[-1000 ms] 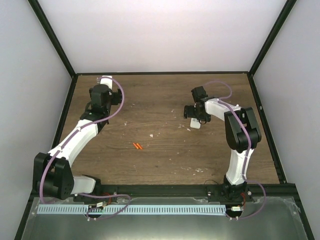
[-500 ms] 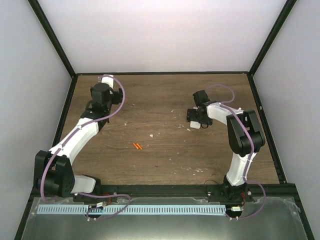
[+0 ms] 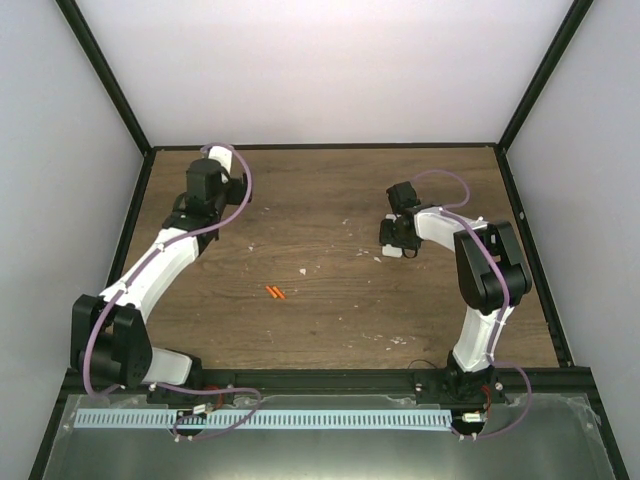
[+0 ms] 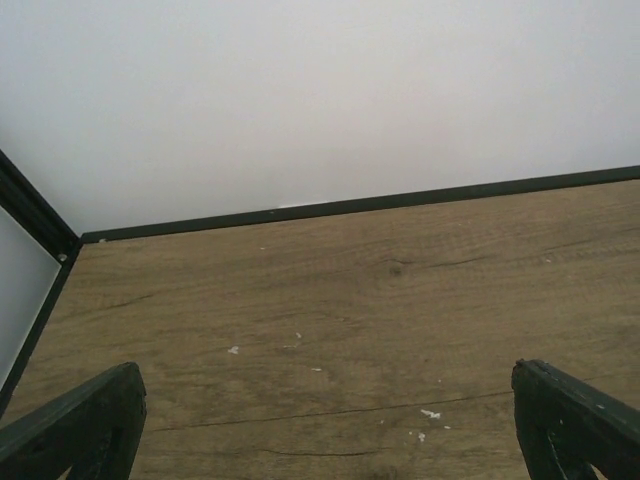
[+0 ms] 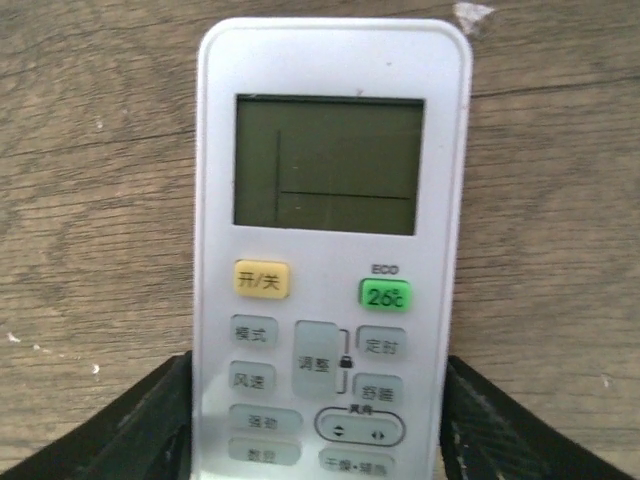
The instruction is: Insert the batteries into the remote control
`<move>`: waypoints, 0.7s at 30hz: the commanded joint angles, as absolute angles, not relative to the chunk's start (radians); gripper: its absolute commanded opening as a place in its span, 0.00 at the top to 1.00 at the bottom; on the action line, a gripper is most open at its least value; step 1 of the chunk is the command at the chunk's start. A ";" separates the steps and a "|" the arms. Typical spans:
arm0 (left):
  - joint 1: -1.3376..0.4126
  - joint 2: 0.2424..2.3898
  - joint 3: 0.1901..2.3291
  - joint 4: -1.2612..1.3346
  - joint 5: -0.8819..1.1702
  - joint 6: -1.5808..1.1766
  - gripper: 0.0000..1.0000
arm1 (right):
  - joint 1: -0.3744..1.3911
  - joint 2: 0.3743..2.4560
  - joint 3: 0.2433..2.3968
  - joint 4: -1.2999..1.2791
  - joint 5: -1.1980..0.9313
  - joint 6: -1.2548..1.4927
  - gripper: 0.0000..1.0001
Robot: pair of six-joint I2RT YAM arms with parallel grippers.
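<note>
R end effector (image 5: pixel 318 440) clamps remote control (image 5: pixel 330 250) by long sides, display up. L end effector (image 4: pixel 325 400) open, empty. Both batteries (image 3: pixel 275 292) lie on tabletop (image 3: pixel 330 320), centre-left of top view.

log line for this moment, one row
left gripper: open, empty | right gripper: shut on remote, display up | batteries: loose on table | loaded: none
</note>
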State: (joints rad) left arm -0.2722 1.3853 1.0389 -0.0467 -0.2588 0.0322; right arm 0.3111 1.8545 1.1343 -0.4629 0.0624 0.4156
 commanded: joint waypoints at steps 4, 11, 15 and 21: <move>-0.275 1.388 1.069 -0.101 -0.196 0.015 0.00 | 0.325 1.890 1.098 -0.502 -0.025 0.405 0.54; -0.274 1.353 1.065 -0.145 -0.018 0.004 0.02 | 0.343 1.834 1.122 -0.462 -0.058 0.337 0.63; -0.275 1.313 1.037 -0.138 0.039 -0.057 0.02 | 0.401 1.764 1.157 -0.421 -0.099 0.282 0.66; -0.275 1.260 0.995 -0.094 0.215 -0.257 0.05 | 0.535 1.640 1.165 -0.267 -0.117 0.237 0.68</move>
State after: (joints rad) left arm -0.2718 1.3022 1.0325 -0.1402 0.0628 -0.1078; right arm 0.4622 1.7420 1.1309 -0.3988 -0.0746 0.2859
